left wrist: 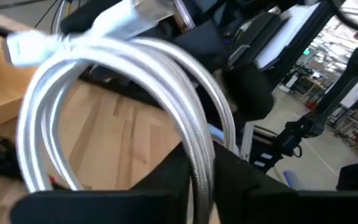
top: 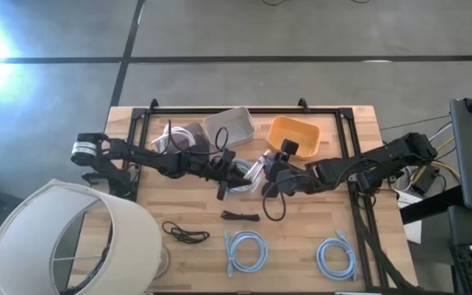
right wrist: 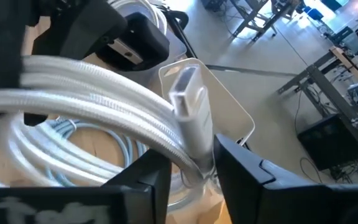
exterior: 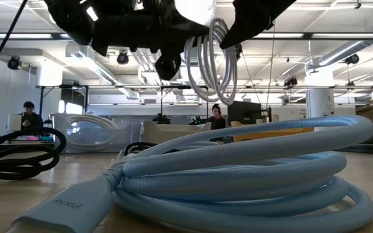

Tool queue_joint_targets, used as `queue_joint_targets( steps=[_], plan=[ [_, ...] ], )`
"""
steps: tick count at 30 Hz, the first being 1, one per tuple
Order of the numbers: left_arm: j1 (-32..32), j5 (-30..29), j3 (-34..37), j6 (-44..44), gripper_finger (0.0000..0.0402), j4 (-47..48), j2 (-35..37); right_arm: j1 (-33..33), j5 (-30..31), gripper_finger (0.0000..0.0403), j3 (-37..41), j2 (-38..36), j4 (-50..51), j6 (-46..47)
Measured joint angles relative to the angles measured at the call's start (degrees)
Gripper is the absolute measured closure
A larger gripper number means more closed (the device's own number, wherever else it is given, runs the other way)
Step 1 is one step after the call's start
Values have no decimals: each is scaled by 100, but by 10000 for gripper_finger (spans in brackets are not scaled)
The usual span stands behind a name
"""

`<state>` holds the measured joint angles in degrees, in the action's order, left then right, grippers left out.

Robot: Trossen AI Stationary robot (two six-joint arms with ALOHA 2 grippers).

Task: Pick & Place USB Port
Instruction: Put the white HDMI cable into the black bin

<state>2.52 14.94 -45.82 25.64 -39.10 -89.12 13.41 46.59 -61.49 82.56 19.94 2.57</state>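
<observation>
Now I see the white coiled cable (top: 244, 174) lifted above the counter (top: 301, 238), near its middle, and it hangs between my two arms. From the low view the coil (exterior: 212, 61) is clearly in the air, with its loops hanging down under the dark arms. The left gripper (top: 222, 170) has its jaws clenched on the cable: in the left wrist view the loops (left wrist: 185, 118) pass between the two dark fingers (left wrist: 166, 180). The right gripper (top: 267, 174) also has its jaws grasping the same cable, close to the plug end; in the right wrist view the white connector (right wrist: 191, 106) stands up just above the fingers (right wrist: 151, 180), and the coil goes through the gap.

Behind the grippers, at the far side of the counter, there is a white tray (top: 229, 124) and beside it an orange bin (top: 297, 131). Near the left arm I see some more cables in a pile (top: 174, 138). On the near part of the counter lie two light blue coiled cables (top: 246, 248), (top: 335, 256), well apart from each other, a small black cable (top: 185, 233) and a short dark piece (top: 240, 216). A large white lampshade (top: 56, 238) covers the near left corner.
</observation>
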Motion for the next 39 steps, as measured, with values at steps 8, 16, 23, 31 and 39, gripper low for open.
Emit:
queue_joint_targets(
  steps=[8,16,23,31,39],
  plan=[
    [49,-256,2,-62,380,539,24,66,-9,248,0,-41,265,-23],
    [108,-645,15,-327,375,1113,121,244,-2,226,-2,-172,434,-2],
    [111,-946,-9,-821,377,1602,1003,256,7,218,-2,-268,682,143],
    [109,-3471,8,-1373,375,4061,2299,256,4,218,-2,-267,728,195],
    [74,-5195,9,-601,374,6264,3037,256,4,218,2,-260,730,195]
  ],
)
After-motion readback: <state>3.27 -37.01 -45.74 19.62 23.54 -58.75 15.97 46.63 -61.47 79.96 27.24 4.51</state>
